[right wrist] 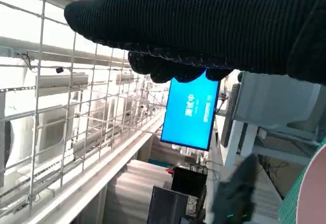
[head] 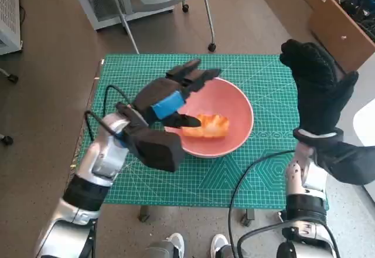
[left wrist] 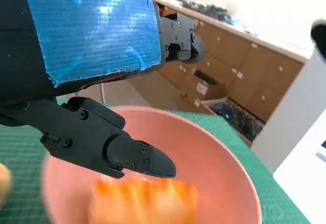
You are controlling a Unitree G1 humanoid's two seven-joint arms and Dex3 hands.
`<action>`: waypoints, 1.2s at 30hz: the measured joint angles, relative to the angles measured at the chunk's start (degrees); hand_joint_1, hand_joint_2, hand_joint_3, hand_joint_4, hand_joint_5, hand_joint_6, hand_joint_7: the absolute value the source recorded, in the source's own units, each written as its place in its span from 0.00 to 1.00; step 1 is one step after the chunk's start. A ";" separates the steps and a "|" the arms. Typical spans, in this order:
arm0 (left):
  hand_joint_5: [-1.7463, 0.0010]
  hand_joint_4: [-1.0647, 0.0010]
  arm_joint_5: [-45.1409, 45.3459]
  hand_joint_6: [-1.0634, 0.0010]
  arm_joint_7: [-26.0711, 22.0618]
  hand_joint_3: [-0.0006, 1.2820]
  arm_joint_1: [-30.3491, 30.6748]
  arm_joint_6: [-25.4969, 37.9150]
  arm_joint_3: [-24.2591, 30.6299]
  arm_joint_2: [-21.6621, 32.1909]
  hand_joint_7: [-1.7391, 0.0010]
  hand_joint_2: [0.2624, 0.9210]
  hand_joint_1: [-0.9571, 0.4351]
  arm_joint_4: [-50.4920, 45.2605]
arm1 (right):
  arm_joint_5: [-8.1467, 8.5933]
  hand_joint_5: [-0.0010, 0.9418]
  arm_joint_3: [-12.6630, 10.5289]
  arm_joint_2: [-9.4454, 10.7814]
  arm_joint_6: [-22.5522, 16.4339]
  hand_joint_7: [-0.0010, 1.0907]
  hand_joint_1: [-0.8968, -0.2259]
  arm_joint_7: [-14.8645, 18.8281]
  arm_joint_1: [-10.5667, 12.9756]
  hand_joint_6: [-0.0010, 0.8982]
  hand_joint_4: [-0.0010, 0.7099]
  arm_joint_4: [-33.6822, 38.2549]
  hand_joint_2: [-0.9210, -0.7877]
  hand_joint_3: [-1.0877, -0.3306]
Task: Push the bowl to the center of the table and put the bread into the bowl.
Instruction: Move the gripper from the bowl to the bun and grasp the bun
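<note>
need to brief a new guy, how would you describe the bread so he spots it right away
Find the green mat covering the small table; near its middle stands a pink bowl. The bread lies inside it, under the left hand: a golden-orange loaf, the only thing in the bowl.

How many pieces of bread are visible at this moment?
1. The bread lies inside the pink bowl on the green mat, just under the left hand. The hand covers part of the bowl, so another piece could be hidden there.
</note>
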 measured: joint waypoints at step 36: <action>1.00 0.91 -0.79 0.77 -3.92 0.00 9.56 12.69 10.04 11.72 0.94 0.85 0.37 -11.81 | 0.00 0.00 0.26 -0.18 0.55 0.42 0.59 0.98 -1.05 0.14 0.41 2.26 0.00 0.61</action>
